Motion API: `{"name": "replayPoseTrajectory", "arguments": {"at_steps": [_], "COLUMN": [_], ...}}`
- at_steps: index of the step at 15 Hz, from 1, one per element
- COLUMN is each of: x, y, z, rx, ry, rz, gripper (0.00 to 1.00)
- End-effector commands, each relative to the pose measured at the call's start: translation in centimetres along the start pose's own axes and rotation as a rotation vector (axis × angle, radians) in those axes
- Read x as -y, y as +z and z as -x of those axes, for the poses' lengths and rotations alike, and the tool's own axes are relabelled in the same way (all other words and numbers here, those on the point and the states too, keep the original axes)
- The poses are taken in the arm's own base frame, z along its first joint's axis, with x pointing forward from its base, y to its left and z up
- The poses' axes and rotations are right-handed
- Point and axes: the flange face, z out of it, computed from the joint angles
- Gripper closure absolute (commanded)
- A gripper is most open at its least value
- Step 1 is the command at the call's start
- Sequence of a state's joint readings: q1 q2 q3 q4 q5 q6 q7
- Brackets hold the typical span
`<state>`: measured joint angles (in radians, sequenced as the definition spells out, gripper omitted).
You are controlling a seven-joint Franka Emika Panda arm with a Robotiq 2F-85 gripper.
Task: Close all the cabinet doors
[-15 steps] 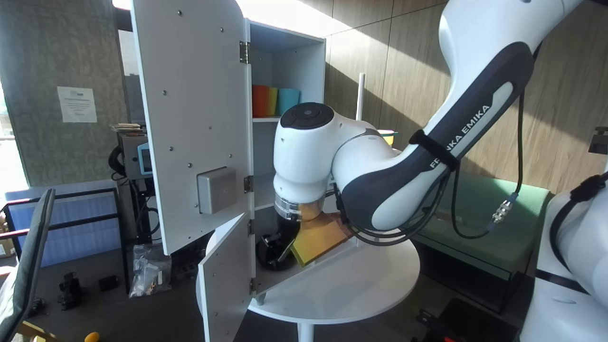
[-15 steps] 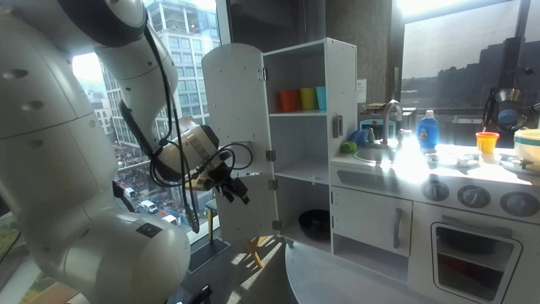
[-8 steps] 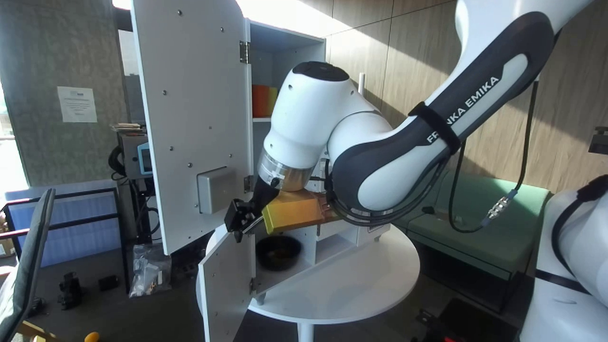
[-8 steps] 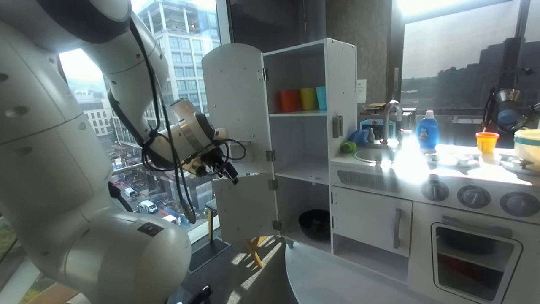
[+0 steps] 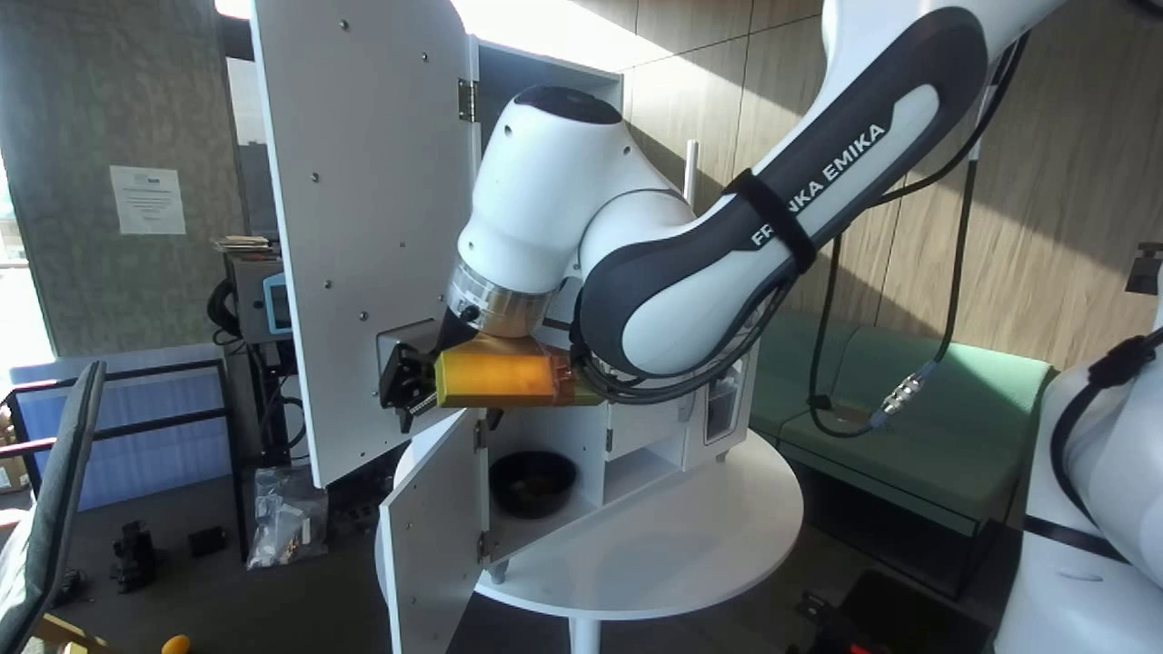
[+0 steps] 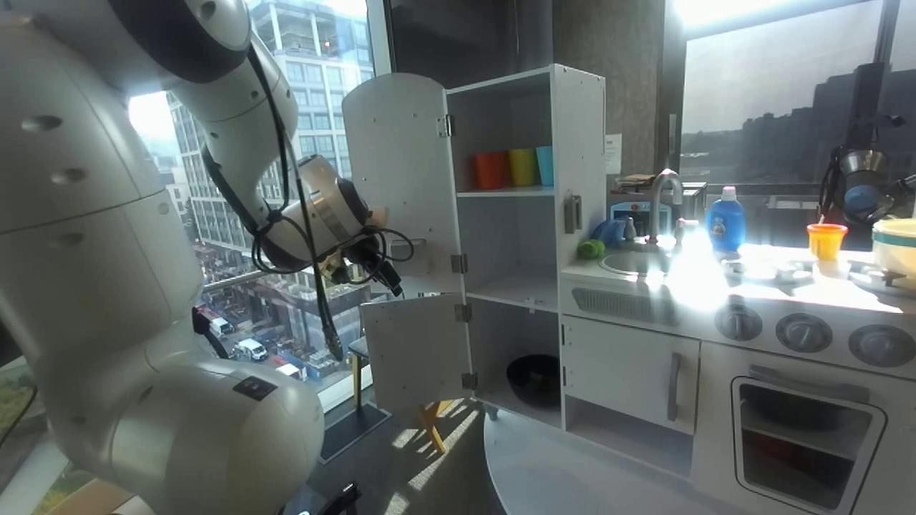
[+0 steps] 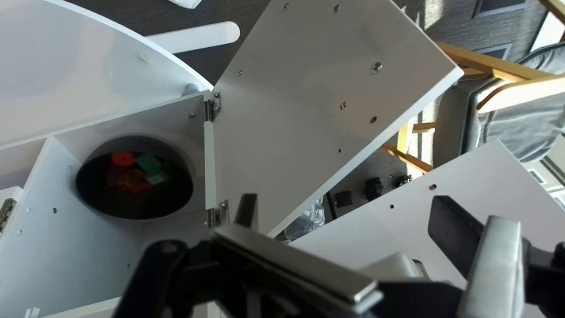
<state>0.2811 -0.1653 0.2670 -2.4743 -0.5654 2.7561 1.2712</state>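
A: Looking at white cabinet (image 6: 578, 143), gaping at the front. Progress?

B: Zero for two, by my read. Biggest job: tall door (image 5: 372, 182). Upright, long axis vertical, swung well out.

A: And under that?

B: Same story with short door (image 7: 309, 101): upright, hinged on same side, swung out.

A: Which way from the jaws?

B: From gripper (image 7: 353, 221): down to short door's top edge, near. Toward lower right in wrist view to tall door, bottom part nearest.

A: Spread or pinching?

B: Spread wide, pinching nothing. Can't tell contact with either door.

A: Able to push from there?

B: Doubtful. Sitting on inner-face side of both. Probably need to round a free edge, then sweep each door toward cabinet from outer face. Easy to snag between doors.

A: Containers?

B: First, black bowl (image 7: 128, 205), upright, low in cabinet at short door's level. Likely clear of the swing. Next down in size: orange cup (image 6: 489, 170), yellow cup (image 6: 523, 167), blue cup (image 6: 545, 165), in a row up high at tall door's level. Can't see inside those.

A: And in bowl?

B: Holding red piece (image 7: 122, 159), green piece (image 7: 148, 162), maybe more. Too shadowed to identify or count.
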Motion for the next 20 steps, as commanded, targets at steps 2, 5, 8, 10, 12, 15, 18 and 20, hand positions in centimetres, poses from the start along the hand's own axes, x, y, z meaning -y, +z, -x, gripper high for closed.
{"name": "replayPoseTrajectory", "arguments": {"at_steps": [2,5,8,10,12,15,18,20], "x": [0.9,0.7,0.5,0.0,-0.8,-2.9,-4.7,-5.9], "y": [3.4,5.5,7.2,8.2,8.9,9.5,9.2,8.7], "z": [-1.3,-1.7,-1.7,-2.0,-2.2,-2.5,-2.9,-2.8], "rx": [0.033,0.063,0.085,0.093,0.105,0.112,0.107,0.106], "ry": [0.045,0.067,0.078,0.085,0.088,0.095,0.102,0.090], "rz": [0.018,0.039,0.061,0.084,0.116,0.171,0.213,0.277], "gripper": [0.00,0.00,0.00,0.00,0.00,0.00,0.00,0.00]}}
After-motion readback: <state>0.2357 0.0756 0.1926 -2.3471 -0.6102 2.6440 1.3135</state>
